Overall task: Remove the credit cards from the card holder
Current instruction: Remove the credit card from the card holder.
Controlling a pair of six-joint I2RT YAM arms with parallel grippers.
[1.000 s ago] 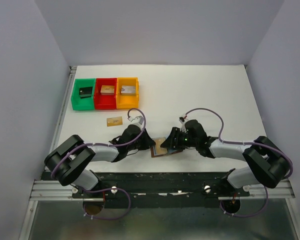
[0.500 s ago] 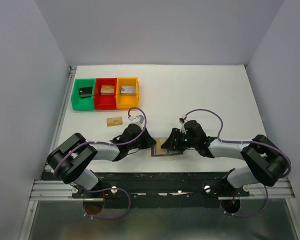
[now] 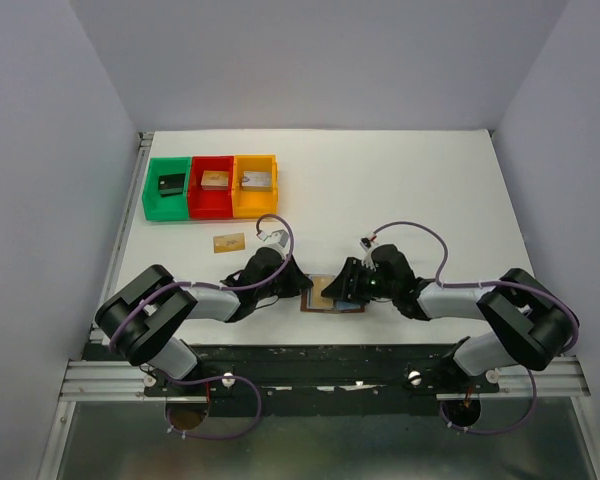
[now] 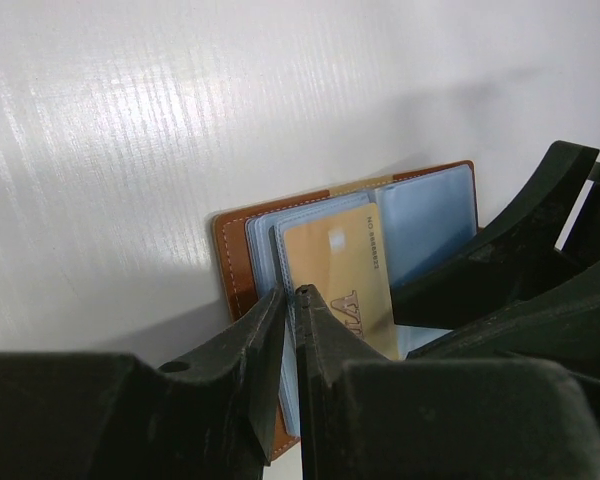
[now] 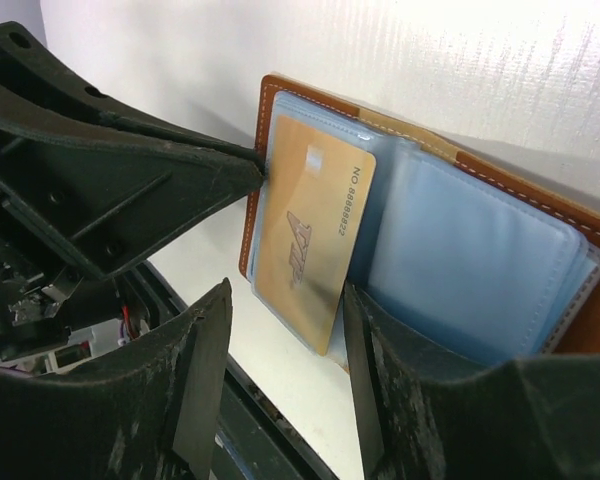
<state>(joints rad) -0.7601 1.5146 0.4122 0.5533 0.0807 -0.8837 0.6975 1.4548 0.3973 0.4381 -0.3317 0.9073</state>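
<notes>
The brown leather card holder (image 3: 330, 301) lies open on the white table between my two grippers. A tan-gold credit card (image 5: 310, 230) marked VIP lies wholly within a pale blue pocket (image 5: 470, 260). My left gripper (image 4: 291, 296) is slightly open at the thin pale blue pocket edge at the card holder's (image 4: 230, 262) left side, next to that gold card (image 4: 345, 270). My right gripper (image 5: 285, 372) is open, one finger on each side of the gold card's end, not touching it. Another tan-gold credit card (image 3: 228, 242) lies flat on the table, left of the arms.
At the back left stand a green bin (image 3: 167, 187), a red bin (image 3: 211, 186) and an orange bin (image 3: 255, 183), each with a small block inside. The table's black front rail (image 3: 330, 352) runs just below the card holder.
My right gripper has stayed in place over the card holder. The left gripper stays slightly open in the same place.
</notes>
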